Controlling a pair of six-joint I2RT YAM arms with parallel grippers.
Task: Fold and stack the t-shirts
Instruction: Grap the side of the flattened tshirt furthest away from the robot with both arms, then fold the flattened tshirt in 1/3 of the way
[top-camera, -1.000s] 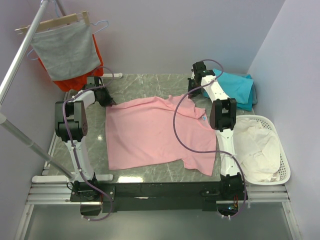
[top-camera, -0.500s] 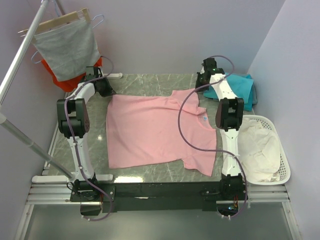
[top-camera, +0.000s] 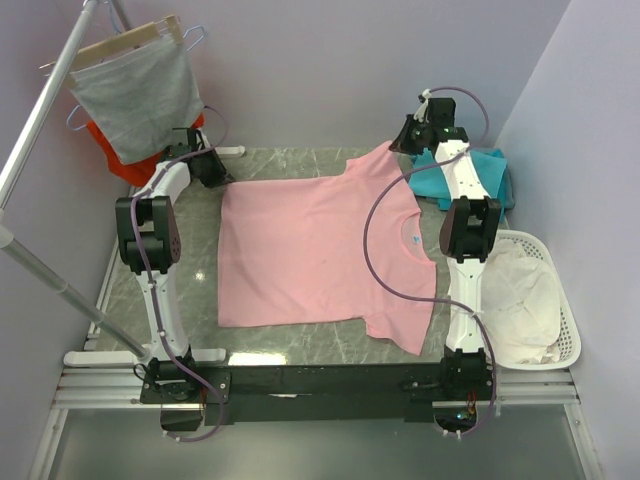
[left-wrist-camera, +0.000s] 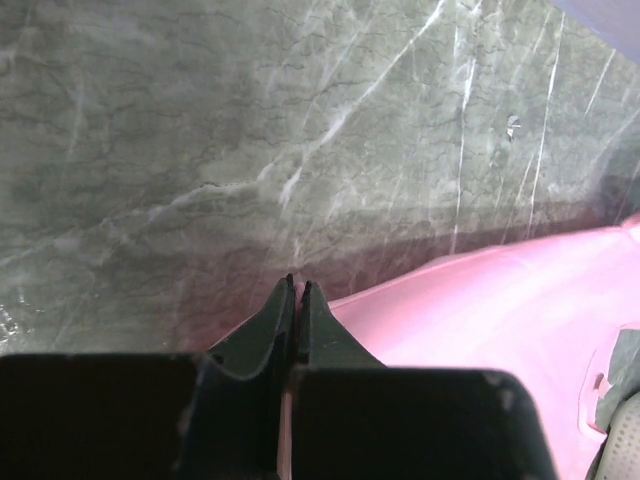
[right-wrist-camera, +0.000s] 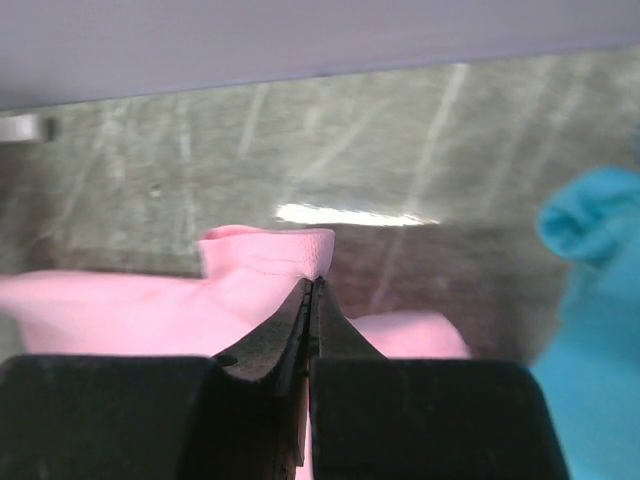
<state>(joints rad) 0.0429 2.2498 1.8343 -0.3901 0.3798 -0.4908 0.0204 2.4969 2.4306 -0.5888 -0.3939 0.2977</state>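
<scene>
The pink tee lies spread almost flat on the table, filling the middle of the top view, collar toward the right. The left gripper sits at the tee's upper-left corner, jaws clenched. In its wrist view a sliver of pink shows between the fingers, so it seems to pinch the hem edge low against the table. The right gripper, upper right of centre, is clamped on the far sleeve tip and lifts it well off the surface. The arms are held wide apart at the far edge, probably to pull the cloth taut and smooth it before the first fold. The teal tees lie bunched at the upper right, just beyond the right gripper, apart from the pink one. A basket of white cloth stands at the lower right.
</scene>
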